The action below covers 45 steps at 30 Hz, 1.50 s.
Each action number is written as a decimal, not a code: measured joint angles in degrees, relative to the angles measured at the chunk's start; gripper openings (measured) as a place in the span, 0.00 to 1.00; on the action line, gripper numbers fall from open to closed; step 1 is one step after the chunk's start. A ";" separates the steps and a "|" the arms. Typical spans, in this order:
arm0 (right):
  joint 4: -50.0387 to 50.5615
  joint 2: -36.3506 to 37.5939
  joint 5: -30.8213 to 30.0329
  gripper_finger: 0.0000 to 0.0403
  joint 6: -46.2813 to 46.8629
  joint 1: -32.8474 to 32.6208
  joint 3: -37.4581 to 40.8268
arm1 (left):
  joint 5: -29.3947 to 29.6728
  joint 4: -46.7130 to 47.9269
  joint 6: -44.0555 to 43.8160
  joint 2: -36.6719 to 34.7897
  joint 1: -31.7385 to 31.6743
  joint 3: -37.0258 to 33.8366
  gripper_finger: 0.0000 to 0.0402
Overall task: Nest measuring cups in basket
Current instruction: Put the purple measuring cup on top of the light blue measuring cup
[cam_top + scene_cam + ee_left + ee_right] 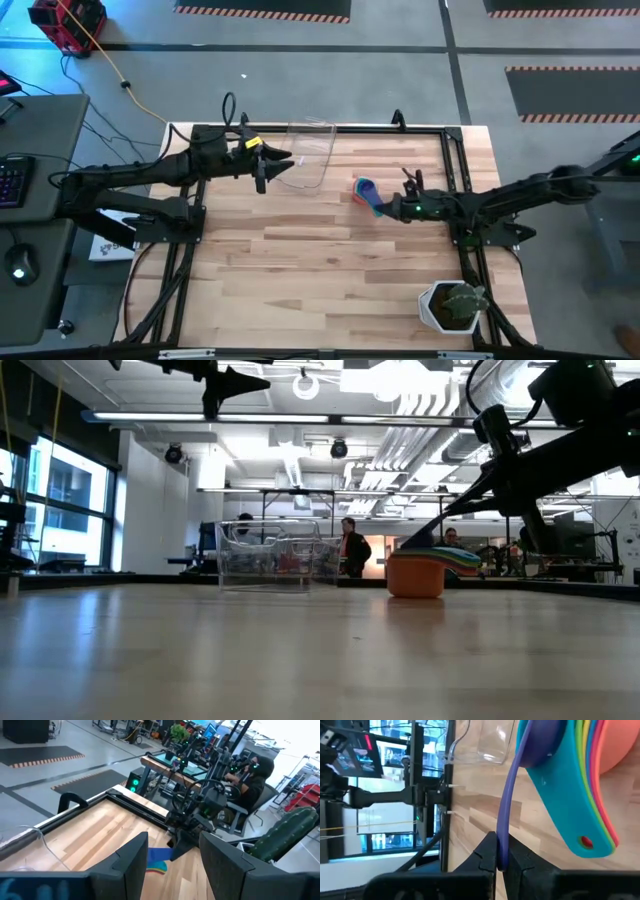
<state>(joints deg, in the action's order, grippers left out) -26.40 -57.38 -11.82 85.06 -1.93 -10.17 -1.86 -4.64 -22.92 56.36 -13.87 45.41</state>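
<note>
Right gripper [498, 851] clenched on purple cup handle [507, 800], nested cups [367, 193] right of basket [308, 152]. Left gripper [270, 163] parted, empty, beside basket. Next: release purple cup in stack.

The measuring cups [580, 780] sit stacked in a rainbow: orange outermost, then yellow, green and teal handles, with a purple handle [507, 805] apart from the rest. The tabletop [300, 270] is pale striped wood framed in black. The basket [312, 152] is clear. The pot [440, 305] is white, its plant green. Floor mats [265, 10] look dark with orange-striped edges, perhaps hazard tape.
</note>
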 joint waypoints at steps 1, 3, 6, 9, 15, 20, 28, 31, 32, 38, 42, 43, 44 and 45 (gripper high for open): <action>-0.27 -0.37 -0.53 0.00 -0.02 0.00 -0.05 | 0.04 0.02 0.00 0.00 0.00 0.00 0.42; -0.71 -0.76 -1.86 0.00 -0.01 0.00 -0.05 | 0.04 0.02 0.04 0.00 0.02 0.00 0.42; -1.09 -0.69 -2.75 0.01 0.86 0.02 -0.05 | 0.04 0.02 0.01 0.00 0.02 0.00 0.42; -1.07 -0.69 -2.55 0.07 1.91 0.02 -0.05 | 0.04 0.04 0.06 0.00 0.02 0.00 0.42; -0.82 -0.71 0.39 0.31 2.10 0.07 -0.05 | 0.02 0.07 0.08 0.00 0.02 0.00 0.42; 1.18 0.33 5.77 0.44 1.20 0.07 -0.05 | 0.02 0.11 0.11 0.00 0.02 0.00 0.42; 11.30 6.63 6.29 0.48 1.35 1.56 -0.05 | 0.00 0.22 -0.02 0.00 0.02 0.00 0.42; 12.04 8.92 9.36 0.48 1.93 2.84 -0.05 | -0.01 0.24 -0.85 0.00 0.02 0.00 0.42; 12.01 9.83 11.25 0.48 1.92 3.20 -0.05 | -0.01 0.26 -0.85 0.00 0.02 0.00 0.42; 15.02 14.86 24.08 0.46 2.14 3.85 -0.05 | -0.01 0.37 -0.87 0.00 0.02 0.00 0.42; 12.88 16.34 20.58 0.35 2.57 3.83 -0.03 | -0.01 0.44 -0.90 0.00 0.03 0.00 0.42; 10.93 16.31 18.90 0.31 2.33 3.85 -0.03 | -0.01 0.44 -0.90 0.00 0.03 0.00 0.42; 8.86 16.20 17.38 0.25 1.81 3.85 -0.06 | -0.01 0.44 -0.90 0.00 0.04 0.00 0.42; 8.07 16.09 15.80 0.19 0.91 3.84 -0.58 | -0.01 0.44 -0.92 0.00 0.04 0.00 0.42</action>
<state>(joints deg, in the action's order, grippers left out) -18.32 -41.29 3.98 85.96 1.91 -10.75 -1.87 -4.21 -23.83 56.36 -13.82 45.41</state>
